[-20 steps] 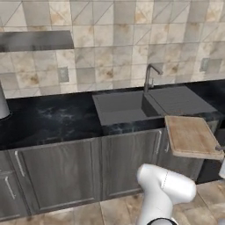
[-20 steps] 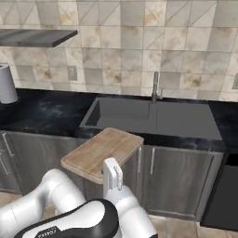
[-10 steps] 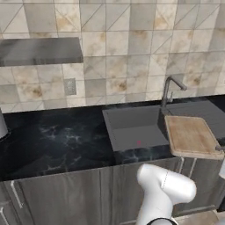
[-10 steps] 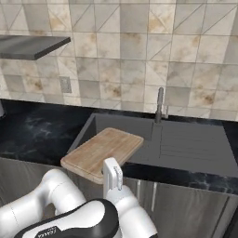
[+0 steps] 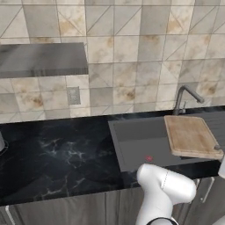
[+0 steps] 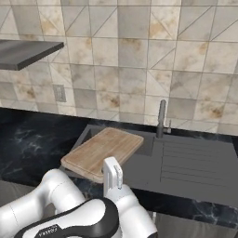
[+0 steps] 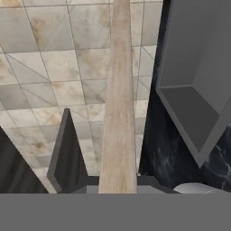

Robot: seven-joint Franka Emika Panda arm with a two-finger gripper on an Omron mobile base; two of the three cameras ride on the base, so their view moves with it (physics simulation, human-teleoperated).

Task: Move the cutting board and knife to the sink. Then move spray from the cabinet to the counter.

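The cutting board (image 6: 103, 152) hangs flat over the sink (image 6: 186, 168), clamped by its near edge in the fingers (image 6: 111, 173), presumably for lowering in; the faucet (image 6: 161, 118) stands at two o'clock, worktop (image 5: 52, 158) around.

A beige marbled tile wall (image 5: 132, 39) ran behind the counter. A pale outlet plate (image 5: 73, 95) sat on the tiles just below a grey shelf board. Grey lower cabinet fronts (image 5: 66, 213) stood beneath. A small white object (image 5: 1, 143) showed at the far left edge.

Cutting board (image 6: 103, 152) held level above sink (image 6: 186, 167)
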